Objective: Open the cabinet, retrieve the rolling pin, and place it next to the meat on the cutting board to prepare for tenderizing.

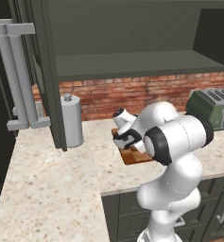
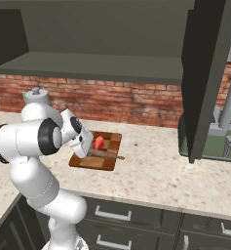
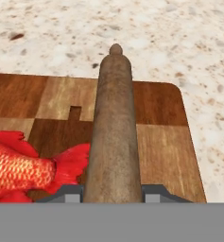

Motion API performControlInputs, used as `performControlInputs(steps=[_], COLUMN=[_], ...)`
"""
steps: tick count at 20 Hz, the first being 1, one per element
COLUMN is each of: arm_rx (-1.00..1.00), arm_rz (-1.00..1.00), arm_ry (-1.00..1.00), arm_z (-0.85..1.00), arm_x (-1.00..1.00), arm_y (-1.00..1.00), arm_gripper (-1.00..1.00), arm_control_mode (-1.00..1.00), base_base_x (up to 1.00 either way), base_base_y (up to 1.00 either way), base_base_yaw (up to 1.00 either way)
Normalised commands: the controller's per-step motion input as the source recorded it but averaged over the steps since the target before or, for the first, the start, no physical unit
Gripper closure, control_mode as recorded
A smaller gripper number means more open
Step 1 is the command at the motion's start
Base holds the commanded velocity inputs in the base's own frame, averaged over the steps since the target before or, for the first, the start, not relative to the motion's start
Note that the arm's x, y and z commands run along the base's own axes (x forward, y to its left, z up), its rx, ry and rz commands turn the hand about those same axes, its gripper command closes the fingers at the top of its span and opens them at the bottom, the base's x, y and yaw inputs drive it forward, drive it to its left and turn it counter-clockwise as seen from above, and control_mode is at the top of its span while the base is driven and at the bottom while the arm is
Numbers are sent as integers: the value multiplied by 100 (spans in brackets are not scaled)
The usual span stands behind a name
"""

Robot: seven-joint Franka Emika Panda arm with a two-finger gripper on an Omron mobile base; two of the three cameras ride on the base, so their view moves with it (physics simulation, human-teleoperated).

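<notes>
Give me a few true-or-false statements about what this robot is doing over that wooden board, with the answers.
1. The rolling pin sits between the fingers. True.
2. The cabinet doors are closed. False: they stand open, showing a bare shelf.
3. The meat lies on the cutting board. True.
4. The rolling pin lies far from the board on the counter. False: it is over the board, beside the meat.
5. A grey canister stands on the counter. True.

rolling pin (image 3: 113,137) over the cutting board (image 3: 163,132), just beside the meat (image 3: 23,165)
</notes>
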Motion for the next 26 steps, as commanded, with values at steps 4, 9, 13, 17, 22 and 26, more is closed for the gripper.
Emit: performControlInputs(steps=[4, 9, 13, 17, 22, 26], arm_rx=[0, 0, 0, 0, 0, 0], arm_rz=[0, 0, 0, -1, -2, -2], arm_ry=[5, -5, -13, -7, -8, -8], arm_z=[-32, -2, 17, 37, 44, 44], arm_x=[4, -19, -46, -30, -17, -23], arm_y=[0, 0, 0, 0, 0, 0], arm_gripper=[-100, -100, -100, -100, -100, -100], arm_control_mode=[-100, -100, -100, -100, -100, -100], base_base_x=[0, 0, 0, 0, 0, 0], base_base_y=[0, 0, 0, 0, 0, 0], base_base_yaw=[0, 0, 0, 0, 0, 0])
